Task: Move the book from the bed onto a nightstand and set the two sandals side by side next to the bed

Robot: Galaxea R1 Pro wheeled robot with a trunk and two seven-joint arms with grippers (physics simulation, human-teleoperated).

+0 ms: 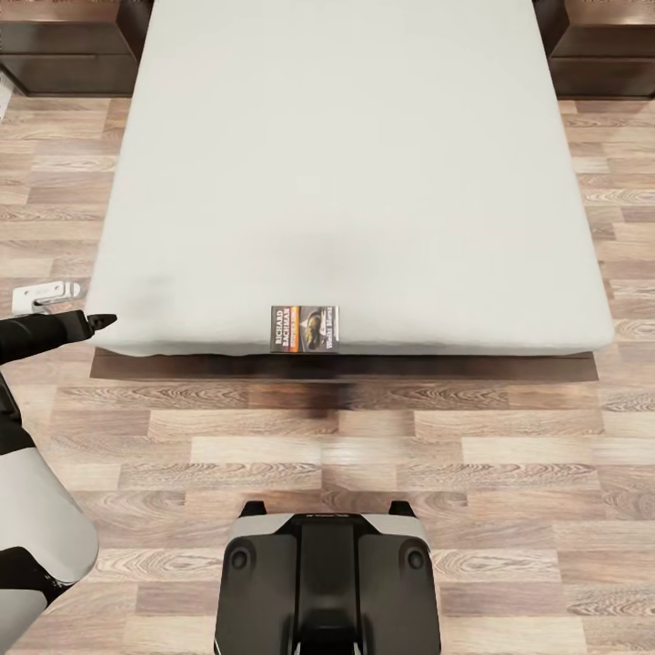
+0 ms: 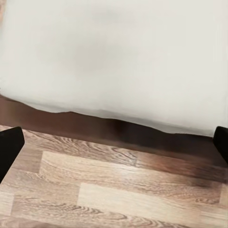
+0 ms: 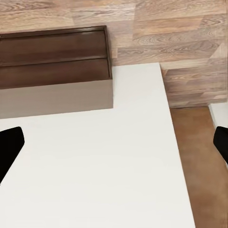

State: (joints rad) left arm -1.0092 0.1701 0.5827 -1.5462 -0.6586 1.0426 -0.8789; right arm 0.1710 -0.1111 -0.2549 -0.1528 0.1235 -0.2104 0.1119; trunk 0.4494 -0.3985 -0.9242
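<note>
The left gripper (image 1: 98, 320) is reaching forward, its dark tip hovering just beside the bed's (image 1: 364, 173) near left corner; in its wrist view the 2 fingertips (image 2: 9, 147) are standing wide apart over the wood-plank floor (image 2: 114, 190) and bed edge, holding nothing. The right gripper's fingertips (image 3: 9, 149) are likewise spread, empty. The book (image 1: 305, 328) is lying flat on the bed's near edge, midway along. 2 nightstands (image 1: 68, 45) are flanking the bed's far end, cut off by the frame. A pale object (image 1: 44, 294) on the floor left of the bed is hard to identify.
</note>
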